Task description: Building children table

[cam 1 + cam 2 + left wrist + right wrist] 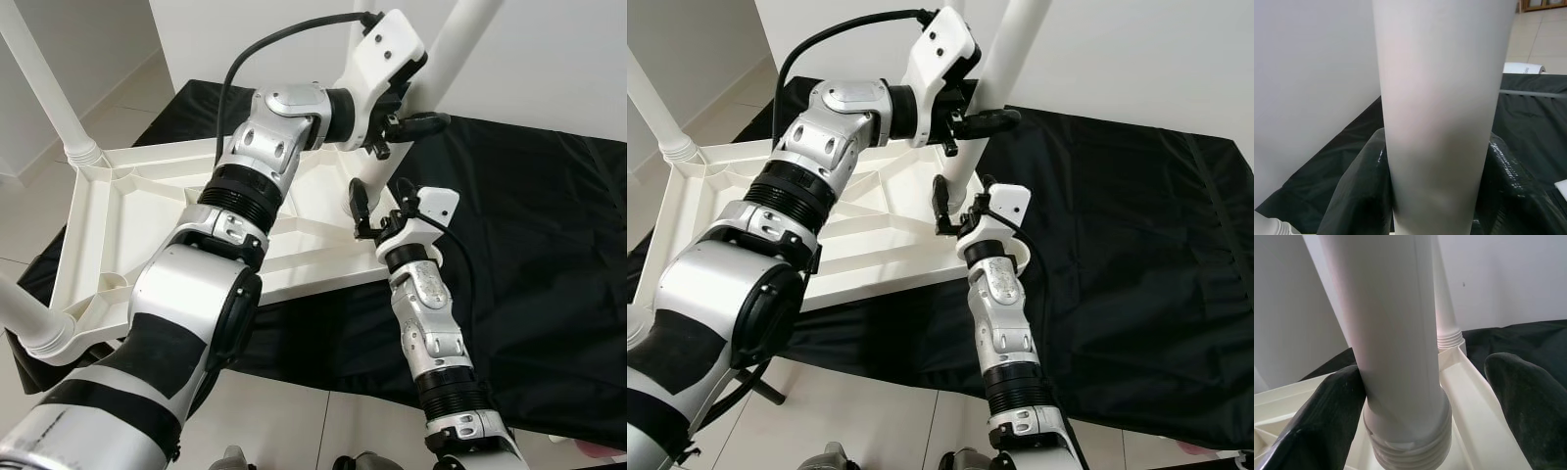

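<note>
Left tool (416, 125) clenched on the white leg (446, 49) standing at the upturned tabletop's (103, 230) corner, leg's top cut off. Right tool (960, 211) spread open around its threaded base, socket hidden.

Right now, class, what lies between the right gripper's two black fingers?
The white plastic table leg, just above its threaded base. In the right wrist view, one of the right gripper's fingers touches it; the other stands apart.

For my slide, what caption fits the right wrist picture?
Right gripper open around a white table leg at its threaded base.
</note>
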Robot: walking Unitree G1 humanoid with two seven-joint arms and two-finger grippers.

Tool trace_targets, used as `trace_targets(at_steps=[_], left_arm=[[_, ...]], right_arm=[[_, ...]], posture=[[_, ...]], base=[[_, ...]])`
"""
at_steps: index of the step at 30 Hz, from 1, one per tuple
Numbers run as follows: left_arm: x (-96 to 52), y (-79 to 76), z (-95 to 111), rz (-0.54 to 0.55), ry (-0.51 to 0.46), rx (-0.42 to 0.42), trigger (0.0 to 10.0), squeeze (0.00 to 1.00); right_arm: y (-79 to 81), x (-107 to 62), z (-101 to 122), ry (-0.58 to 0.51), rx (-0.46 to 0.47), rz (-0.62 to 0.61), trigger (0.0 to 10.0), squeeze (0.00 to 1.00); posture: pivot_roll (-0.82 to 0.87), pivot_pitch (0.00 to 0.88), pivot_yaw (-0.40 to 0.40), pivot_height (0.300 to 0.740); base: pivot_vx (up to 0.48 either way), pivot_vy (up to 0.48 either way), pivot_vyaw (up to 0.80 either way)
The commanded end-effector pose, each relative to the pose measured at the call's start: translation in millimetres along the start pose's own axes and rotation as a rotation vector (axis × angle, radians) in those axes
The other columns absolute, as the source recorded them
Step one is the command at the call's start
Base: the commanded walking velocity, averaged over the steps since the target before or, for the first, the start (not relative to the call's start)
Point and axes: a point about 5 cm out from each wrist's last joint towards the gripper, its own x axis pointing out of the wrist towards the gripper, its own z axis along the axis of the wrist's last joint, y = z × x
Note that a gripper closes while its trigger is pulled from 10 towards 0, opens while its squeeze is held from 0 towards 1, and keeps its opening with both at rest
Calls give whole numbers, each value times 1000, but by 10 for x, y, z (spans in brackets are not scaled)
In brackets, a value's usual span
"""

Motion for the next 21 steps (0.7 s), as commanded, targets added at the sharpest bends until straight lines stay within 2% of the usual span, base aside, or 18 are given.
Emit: trace_targets(at_steps=[1, 7, 20, 21], left_arm=[[-78, 255, -10, 598, -3, 5, 10000, 0], [-50, 215, -28, 597, 0, 10, 10000, 0], [-45, 201, -50, 599, 11, 9, 10000, 0], [-33, 192, -41, 596, 9, 8, 10000, 0]], right_arm=[[-2, 15, 52, -19, -7, -32, 10000, 0], [66, 58, 116, -35, -2, -51, 10000, 0], [109, 93, 182, -44, 0, -54, 10000, 0], [109, 93, 180, -35, 4, -62, 8902, 0]], posture=[[-43, 0, -25, 740], [-38, 0, -30, 740], [-41, 0, -32, 740], [-42, 0, -30, 740]], base=[[0, 0, 0], [0, 0, 0], [0, 0, 0], [0, 0, 0]])
